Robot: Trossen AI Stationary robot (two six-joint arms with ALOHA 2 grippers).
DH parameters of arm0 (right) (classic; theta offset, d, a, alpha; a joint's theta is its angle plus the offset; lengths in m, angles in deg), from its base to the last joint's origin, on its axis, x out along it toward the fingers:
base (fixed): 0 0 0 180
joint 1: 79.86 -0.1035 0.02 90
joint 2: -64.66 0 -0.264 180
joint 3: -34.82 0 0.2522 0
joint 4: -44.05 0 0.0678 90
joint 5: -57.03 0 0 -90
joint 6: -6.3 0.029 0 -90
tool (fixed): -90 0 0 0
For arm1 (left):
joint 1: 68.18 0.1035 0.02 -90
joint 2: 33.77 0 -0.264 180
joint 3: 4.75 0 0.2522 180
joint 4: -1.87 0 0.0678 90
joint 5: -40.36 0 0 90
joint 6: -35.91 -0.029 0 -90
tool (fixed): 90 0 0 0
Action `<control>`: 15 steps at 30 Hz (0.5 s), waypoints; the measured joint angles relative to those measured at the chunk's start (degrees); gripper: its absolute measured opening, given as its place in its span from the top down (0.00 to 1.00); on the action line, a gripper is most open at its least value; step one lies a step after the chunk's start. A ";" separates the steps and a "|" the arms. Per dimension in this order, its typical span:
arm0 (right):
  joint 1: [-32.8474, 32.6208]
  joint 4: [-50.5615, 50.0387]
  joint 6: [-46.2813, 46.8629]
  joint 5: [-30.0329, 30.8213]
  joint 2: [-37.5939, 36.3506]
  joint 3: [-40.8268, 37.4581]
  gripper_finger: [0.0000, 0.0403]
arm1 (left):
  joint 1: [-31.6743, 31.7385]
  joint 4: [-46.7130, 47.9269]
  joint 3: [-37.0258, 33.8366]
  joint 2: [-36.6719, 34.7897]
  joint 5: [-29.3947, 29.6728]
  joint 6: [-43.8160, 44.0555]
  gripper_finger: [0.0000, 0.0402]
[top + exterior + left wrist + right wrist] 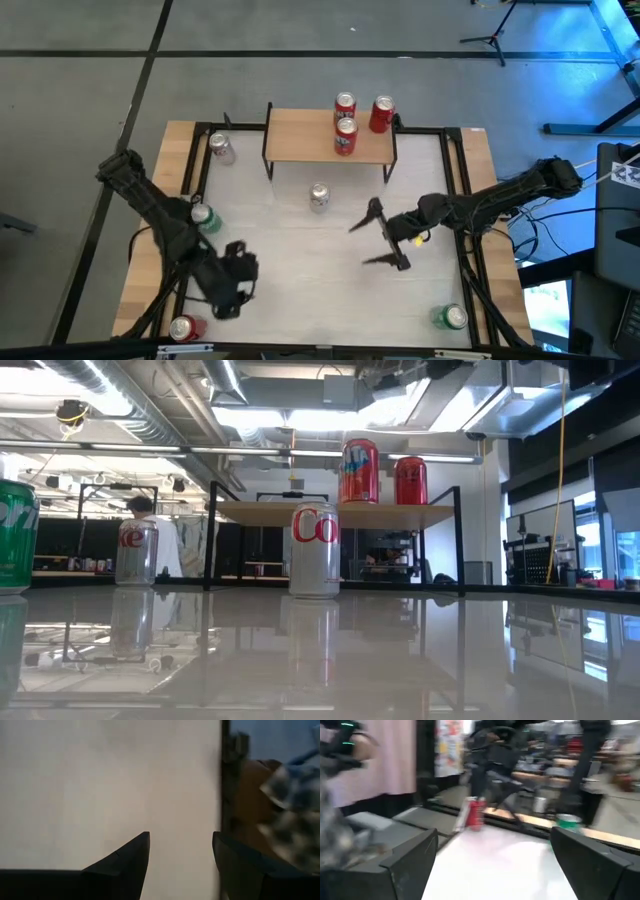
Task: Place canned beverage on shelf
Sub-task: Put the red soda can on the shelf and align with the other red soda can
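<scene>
The shelf (300, 135) is standing at the far middle of the table (300, 310), and two red cans are sitting on its right end: one (345, 137) near the front edge and one (345, 104) right behind it. A third red can (381, 115) is standing at the shelf's far right corner; from above I cannot tell whether it is on the top or just off it, though the low view is showing it level with the shelf's cans.

So the job is looking partly done. Still waiting on the table are a silver can (319, 197) just in front of the shelf, another silver one (221, 147) to the shelf's left, a green can (205, 217) by the left arm, a red can (185, 328) at the near left corner, and a green one (450, 318) at the near right.

The right gripper (378, 236) is hovering over the middle of the table with its fingers spread wide and holding nothing, with the silver can the closest one to it. The left gripper (232, 285) is hanging near the left front, fingers parted and empty.
</scene>
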State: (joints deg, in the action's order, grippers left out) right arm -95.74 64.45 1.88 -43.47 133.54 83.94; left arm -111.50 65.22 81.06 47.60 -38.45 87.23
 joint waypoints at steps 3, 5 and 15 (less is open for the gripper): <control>-2.73 5.27 0.08 -0.42 2.80 0.00 0.05 | -4.98 1.69 0.00 0.84 -1.81 10.92 0.48; -4.58 8.03 0.08 0.37 4.46 0.26 0.05 | -8.34 3.30 0.00 1.54 -1.99 17.25 0.48; -13.09 8.13 -0.23 8.84 11.11 5.80 0.05 | -16.56 6.80 0.00 1.83 -0.13 28.75 0.48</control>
State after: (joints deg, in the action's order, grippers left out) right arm -108.83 72.58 1.65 -34.63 144.65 89.74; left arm -128.05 72.02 81.06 49.43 -38.57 115.98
